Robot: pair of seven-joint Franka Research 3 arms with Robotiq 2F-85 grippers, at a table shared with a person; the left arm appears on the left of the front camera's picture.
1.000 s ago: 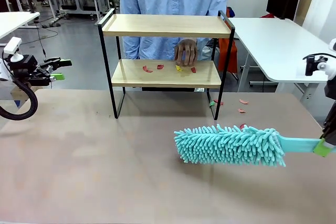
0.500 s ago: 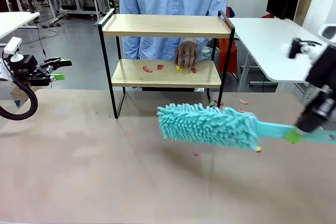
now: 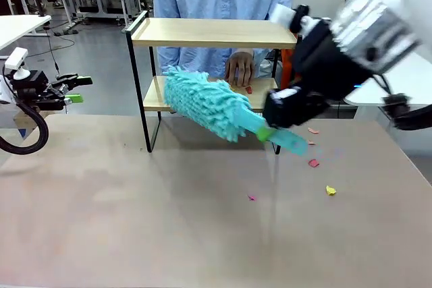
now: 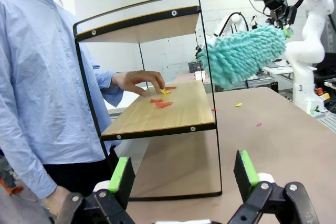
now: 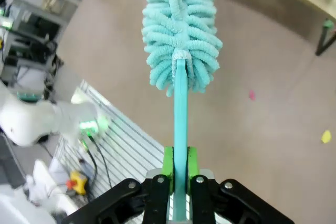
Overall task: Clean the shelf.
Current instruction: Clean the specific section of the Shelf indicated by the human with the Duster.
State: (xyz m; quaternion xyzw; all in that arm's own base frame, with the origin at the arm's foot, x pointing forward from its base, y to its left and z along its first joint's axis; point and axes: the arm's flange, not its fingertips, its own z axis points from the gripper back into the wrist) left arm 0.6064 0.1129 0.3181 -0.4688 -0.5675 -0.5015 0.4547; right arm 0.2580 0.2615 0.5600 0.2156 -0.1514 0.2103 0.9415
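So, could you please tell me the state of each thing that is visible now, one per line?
Shelf: upright, top board bare.
Scraps: lying on the lower board.
Duster: in the air, head near the lower board, not on it.
Right gripper: shut on the duster's handle.
Left gripper: open, holding nothing.
Person's hand: fingertips resting on the lower board.
Loose scraps: scattered on the table.

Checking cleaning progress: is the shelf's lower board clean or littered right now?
Littered. Red and yellow scraps lie on the shelf's lower board beside the person's fingers.
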